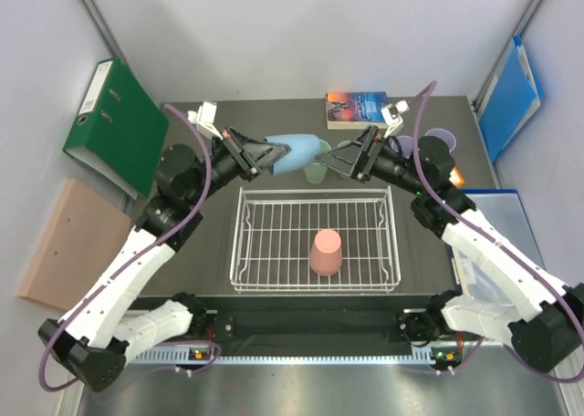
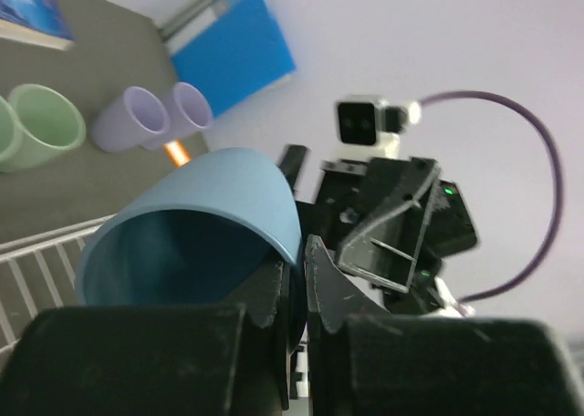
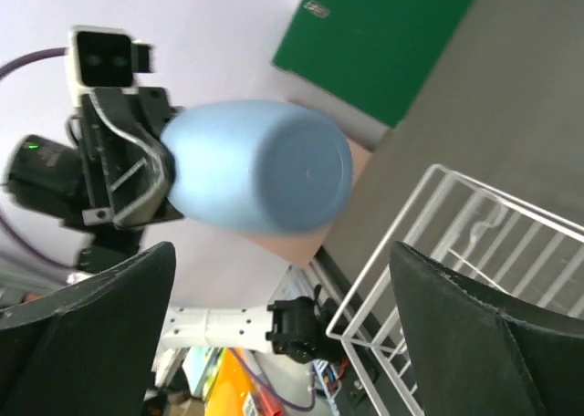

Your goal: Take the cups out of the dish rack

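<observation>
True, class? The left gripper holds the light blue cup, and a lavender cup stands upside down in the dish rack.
No: in the top external view the dish rack holds a salmon pink cup, not a lavender one. The left gripper does hold the light blue cup.

blue cup (image 1: 297, 151), pink cup (image 1: 326, 252), white rack (image 1: 274, 190)

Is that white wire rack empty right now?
No, one pink cup sits upside down inside the dish rack.

Top camera looks down from behind; close wrist cameras face each other, sharing the blue cup (image 1: 294, 153).
</observation>
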### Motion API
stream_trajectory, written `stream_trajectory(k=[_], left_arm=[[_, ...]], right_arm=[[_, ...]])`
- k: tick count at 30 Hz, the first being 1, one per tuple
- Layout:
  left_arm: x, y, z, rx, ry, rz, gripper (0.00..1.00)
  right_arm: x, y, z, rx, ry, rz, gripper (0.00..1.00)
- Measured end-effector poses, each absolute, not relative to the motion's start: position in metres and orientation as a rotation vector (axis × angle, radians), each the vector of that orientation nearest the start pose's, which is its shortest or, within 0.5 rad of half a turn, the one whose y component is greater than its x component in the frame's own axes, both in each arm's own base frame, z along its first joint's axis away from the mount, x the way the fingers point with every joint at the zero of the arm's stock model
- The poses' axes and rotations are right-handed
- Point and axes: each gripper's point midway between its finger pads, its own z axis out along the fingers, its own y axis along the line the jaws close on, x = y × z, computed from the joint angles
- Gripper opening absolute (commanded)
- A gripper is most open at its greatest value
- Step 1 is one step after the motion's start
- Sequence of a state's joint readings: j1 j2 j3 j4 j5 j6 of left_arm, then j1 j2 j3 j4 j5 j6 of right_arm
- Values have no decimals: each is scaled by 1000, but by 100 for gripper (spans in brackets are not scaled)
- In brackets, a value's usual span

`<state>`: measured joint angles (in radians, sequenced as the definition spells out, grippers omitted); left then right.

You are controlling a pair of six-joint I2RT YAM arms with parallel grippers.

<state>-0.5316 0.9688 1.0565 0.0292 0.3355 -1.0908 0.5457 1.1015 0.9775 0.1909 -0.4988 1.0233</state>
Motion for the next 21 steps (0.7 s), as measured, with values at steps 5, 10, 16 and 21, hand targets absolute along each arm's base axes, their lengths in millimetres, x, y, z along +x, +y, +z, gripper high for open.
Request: stream_trajectory(k=[5, 10, 16, 21], left_arm=[[273, -241, 436, -189, 1709, -1313, 0], [320, -234, 432, -261, 1817, -1058, 0], [410, -228, 371, -334, 2066, -575, 0], [450, -215, 296, -315, 2252, -235, 0]], right_arm=[[260, 245, 385, 23, 1736, 1379, 100], [264, 208, 408, 66, 1736, 1133, 100], [268, 159, 388, 156, 1860, 775, 99], [254, 119, 351, 208, 1982, 525, 99]])
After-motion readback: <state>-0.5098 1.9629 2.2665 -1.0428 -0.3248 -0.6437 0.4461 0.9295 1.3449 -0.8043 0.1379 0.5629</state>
